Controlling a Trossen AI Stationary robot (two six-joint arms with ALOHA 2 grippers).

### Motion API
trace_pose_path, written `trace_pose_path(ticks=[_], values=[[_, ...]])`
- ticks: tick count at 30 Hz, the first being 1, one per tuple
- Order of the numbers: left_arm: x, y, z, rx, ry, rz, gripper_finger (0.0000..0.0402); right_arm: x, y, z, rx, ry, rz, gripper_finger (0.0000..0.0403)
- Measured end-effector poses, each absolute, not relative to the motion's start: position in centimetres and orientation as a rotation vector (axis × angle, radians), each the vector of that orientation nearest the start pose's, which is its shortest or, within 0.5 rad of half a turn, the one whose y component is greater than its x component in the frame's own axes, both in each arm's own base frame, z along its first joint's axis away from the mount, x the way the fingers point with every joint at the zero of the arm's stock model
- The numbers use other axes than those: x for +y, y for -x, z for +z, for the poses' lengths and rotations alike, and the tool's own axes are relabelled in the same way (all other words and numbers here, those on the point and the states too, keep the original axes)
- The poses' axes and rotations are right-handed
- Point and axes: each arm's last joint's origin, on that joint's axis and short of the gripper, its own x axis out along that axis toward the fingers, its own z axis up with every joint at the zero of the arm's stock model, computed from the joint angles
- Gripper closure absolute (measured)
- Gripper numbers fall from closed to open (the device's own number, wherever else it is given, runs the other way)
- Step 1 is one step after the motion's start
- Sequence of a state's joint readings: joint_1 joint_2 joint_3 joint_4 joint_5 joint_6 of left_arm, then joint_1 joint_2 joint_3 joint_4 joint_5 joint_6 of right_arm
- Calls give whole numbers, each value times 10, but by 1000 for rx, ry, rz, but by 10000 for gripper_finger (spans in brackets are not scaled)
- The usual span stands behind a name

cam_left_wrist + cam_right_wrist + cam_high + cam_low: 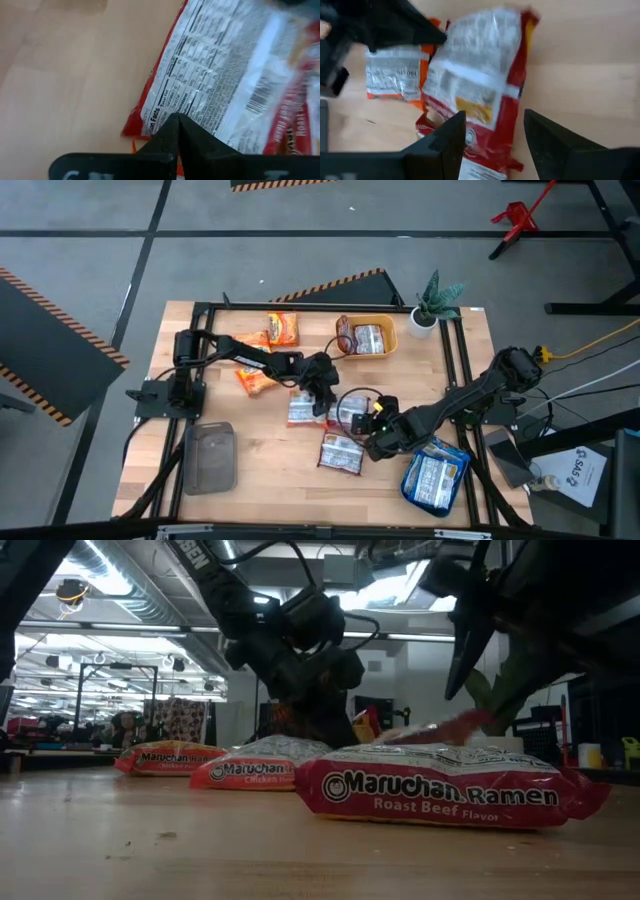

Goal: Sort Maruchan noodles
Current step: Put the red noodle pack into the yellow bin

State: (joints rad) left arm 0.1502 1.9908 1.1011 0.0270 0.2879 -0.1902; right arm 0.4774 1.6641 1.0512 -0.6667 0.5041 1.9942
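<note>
While lying flat mid-table, red packet [480,95] with long axis running diagonally, printed back up, crinkly plastic. Right gripper [492,135] above its lower end, fingers apart, gripping nothing. Left gripper [178,131] pinched fully together over another red-edged packet [225,75]. Yellow bowl [385,330] containing packets; blue tray [452,480] containing blue-and-white packets.

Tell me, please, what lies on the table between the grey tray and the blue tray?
In the high view, one red-and-white noodle packet lies between the grey tray and the blue tray; the rest of that stretch is bare wood.
</note>
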Motion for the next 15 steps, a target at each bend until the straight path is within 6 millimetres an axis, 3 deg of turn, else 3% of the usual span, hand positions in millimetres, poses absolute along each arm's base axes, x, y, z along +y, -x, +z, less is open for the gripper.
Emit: trace_pose_path(ticks=[5,10,15], values=[[55,-382,113,915,342,-20,401,131,-285,168,574,-1193,-1065,188],[56,-382,113,913,335,-25,402,129,-287,166,461,-1189,-1093,153],[55,-382,113,910,334,-30,402,122,-290,167,413,-1187,-1111,147]])
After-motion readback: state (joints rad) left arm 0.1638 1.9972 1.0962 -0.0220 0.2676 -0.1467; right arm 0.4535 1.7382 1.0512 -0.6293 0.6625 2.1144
